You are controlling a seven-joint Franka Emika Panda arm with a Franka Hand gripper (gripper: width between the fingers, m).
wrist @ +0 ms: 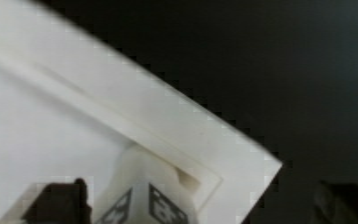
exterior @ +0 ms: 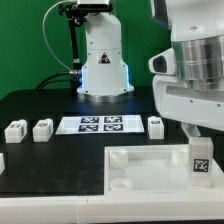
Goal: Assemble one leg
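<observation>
White leg (exterior: 201, 160) stood on the base (exterior: 140, 165) corner; only the wrist view showed gripper (wrist: 163, 200) fingers flanking it, open.

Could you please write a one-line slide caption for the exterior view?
Panda gripper open around a tagged leg on the white base, with three spare legs and the marker board behind.

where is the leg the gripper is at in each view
Exterior view: the leg stands at the exterior view's right on the base, under the gripper.
Wrist view: the leg shows between the dark fingers, by the base's corner.
Shared landmark: the base.
</observation>
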